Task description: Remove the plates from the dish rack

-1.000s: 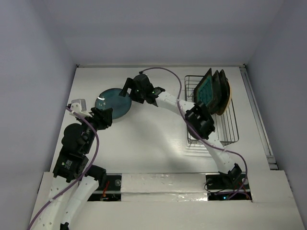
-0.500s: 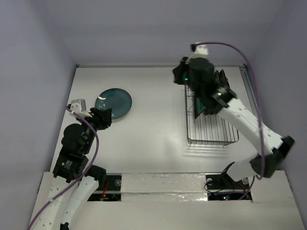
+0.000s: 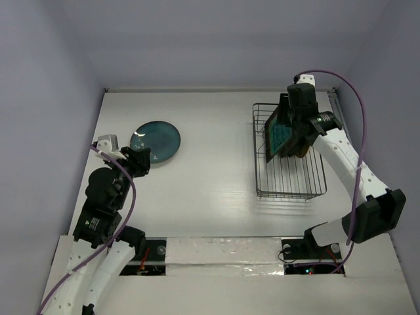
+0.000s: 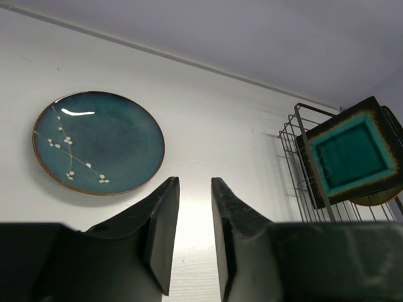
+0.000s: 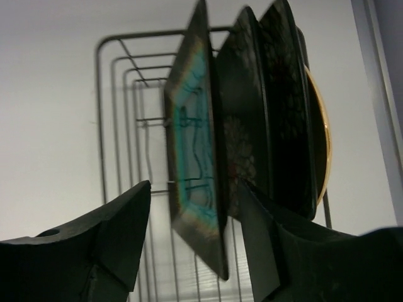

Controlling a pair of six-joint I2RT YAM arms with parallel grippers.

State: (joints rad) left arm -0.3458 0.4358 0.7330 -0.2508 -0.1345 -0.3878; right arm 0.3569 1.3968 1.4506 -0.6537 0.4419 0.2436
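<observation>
The left gripper (image 3: 140, 161) hovers over the near-left worktop (image 3: 210, 177), its fingers slightly parted and holding nothing. Just beyond it, one round teal plate (image 3: 155, 142) lies flat on the far-left part of the worktop. It sits near the left wall but apart from it.

A broad stretch of open worktop separates this plate from the dish rack (image 3: 292, 187). The rack stands on the right, with its right side close to the rail along the worktop's edge.

The remaining plates stand on edge, packed together at the far end of the rack. Leftmost is one dark square plate with a teal centre (image 5: 192, 157). Behind it is a black flowered plate (image 5: 242, 151), and at the right is one round tan plate (image 5: 320, 148). Whether the dark layer between holds one plate or two, I cannot tell.

The right gripper (image 5: 192, 207) is released, its fingers straddling the teal-centred square plate. There is a clear gap on the left side and only a narrow one on the right.
</observation>
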